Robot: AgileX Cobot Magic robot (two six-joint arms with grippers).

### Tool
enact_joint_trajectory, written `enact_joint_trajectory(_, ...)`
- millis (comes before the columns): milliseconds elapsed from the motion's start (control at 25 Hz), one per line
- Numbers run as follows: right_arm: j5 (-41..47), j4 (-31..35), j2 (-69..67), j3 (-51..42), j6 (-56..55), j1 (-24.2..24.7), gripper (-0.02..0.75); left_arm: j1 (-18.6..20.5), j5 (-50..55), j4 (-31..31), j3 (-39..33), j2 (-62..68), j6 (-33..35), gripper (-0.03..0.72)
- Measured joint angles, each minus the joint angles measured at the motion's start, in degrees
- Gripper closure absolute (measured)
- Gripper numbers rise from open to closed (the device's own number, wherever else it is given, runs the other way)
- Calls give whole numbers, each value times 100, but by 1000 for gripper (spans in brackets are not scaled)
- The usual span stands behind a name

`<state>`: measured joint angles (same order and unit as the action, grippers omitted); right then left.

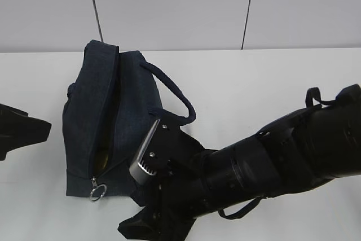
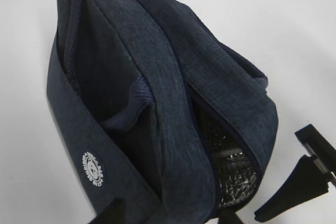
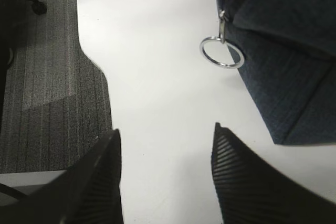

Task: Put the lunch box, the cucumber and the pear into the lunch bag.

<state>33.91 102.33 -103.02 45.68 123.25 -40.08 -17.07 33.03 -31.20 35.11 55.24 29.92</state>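
The dark navy lunch bag (image 1: pixel 132 119) lies on the white table with its zipper open along the top. The metal ring pull (image 1: pixel 97 191) hangs at the near end. Yellowish, shiny lining shows inside the slit. Silvery lining (image 2: pixel 237 178) shows in the left wrist view. The lunch box, the cucumber and the pear are hidden. My left gripper (image 1: pixel 28 129) is open, just left of the bag, and its fingertips (image 2: pixel 111 214) are well above the table. My right gripper (image 3: pixel 164 127) is open and empty over bare table, short of the ring pull (image 3: pixel 221 52).
The bag's looped handle (image 1: pixel 176 95) lies on the table to its right, close to my right arm (image 1: pixel 265 165). The table's front edge and grey carpet floor (image 3: pixel 50 77) are just left of my right gripper. White table stretches behind and to the right of the bag.
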Motion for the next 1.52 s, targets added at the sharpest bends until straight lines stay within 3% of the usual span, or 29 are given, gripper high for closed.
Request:
enact_joint_trajectory(520,241,-52,0,0,-224,0,311,0,11,-11,0,0,0,359)
enact_joint_trajectory(640,240,-991,0,109,-1022,-39,313,0,11,-11,0,0,0,359)
enact_joint_trajectory(960,-1273,-5473,0,390,-5688,-505,313,0,11,-25,0,0,0,359)
enact_joint_trajectory(1040,-1689,-5979,0,390,-6497,-708,313,0,11,-25,0,0,0,359)
enact_joint_trajectory(1200,-2497,-6135,0,360,-7263,-1115,314,0,11,-25,0,0,0,359)
enact_joint_trajectory(1320,-3181,-6661,0,193,-8334,-1262,314,0,11,-27,0,0,0,359)
enact_joint_trajectory(1440,-3862,-7896,0,-104,-10291,-1294,314,0,11,-27,0,0,0,359)
enact_joint_trajectory(1520,-4409,-9225,0,-361,-11709,-1294,314,0,11,-27,0,0,0,359)
